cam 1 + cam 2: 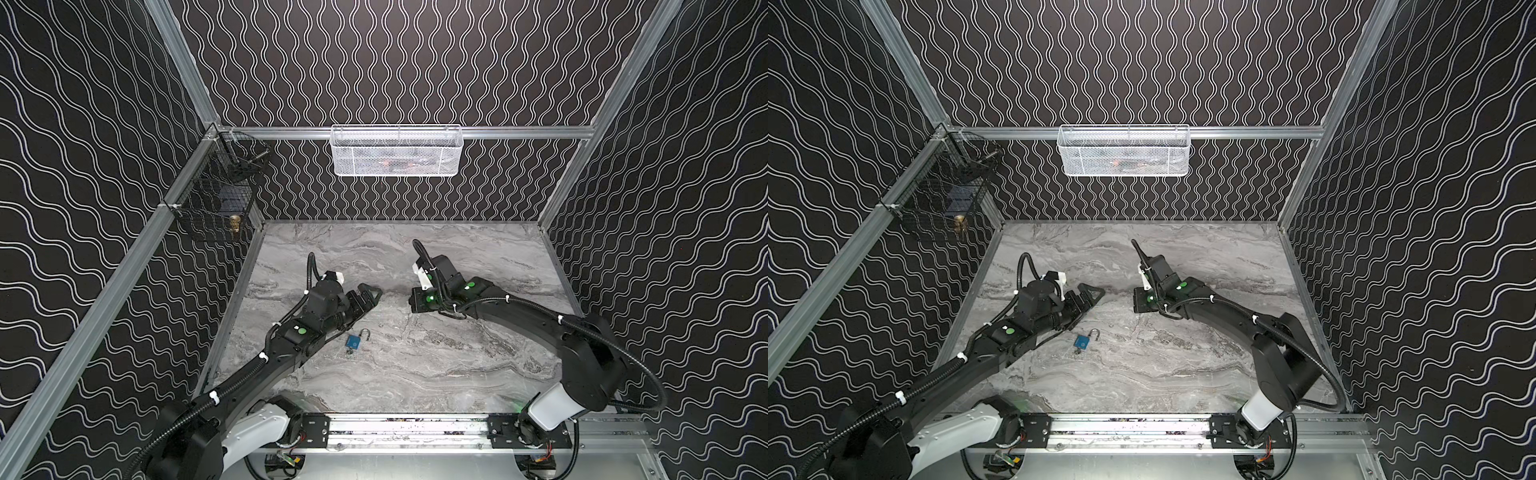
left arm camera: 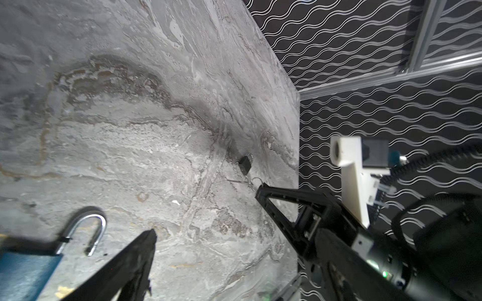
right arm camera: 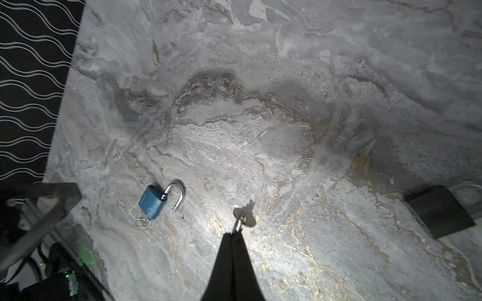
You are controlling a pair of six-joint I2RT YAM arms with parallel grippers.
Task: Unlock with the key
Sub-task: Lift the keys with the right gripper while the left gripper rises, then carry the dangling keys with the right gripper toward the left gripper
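Note:
A blue padlock (image 1: 352, 341) (image 1: 1082, 341) (image 3: 151, 206) lies flat on the marble table (image 1: 478, 257), its steel shackle (image 2: 90, 229) swung open and a small ring (image 3: 142, 222) at its base. My left gripper (image 1: 372, 301) (image 2: 234, 234) is open just behind this lock, with nothing between its fingers. My right gripper (image 3: 233, 234) is shut on the ring of a silver key (image 3: 246, 213), which hangs just over the table. A black padlock (image 3: 440, 211) (image 2: 245, 164) lies beside that gripper. In both top views the right wrist (image 1: 432, 291) hides the key and the black lock.
A white mesh basket (image 1: 395, 151) hangs on the back wall. A black wire basket (image 1: 220, 199) sits in the back left corner. Patterned walls close in three sides, and the arms' metal rail (image 1: 407, 428) runs along the front edge.

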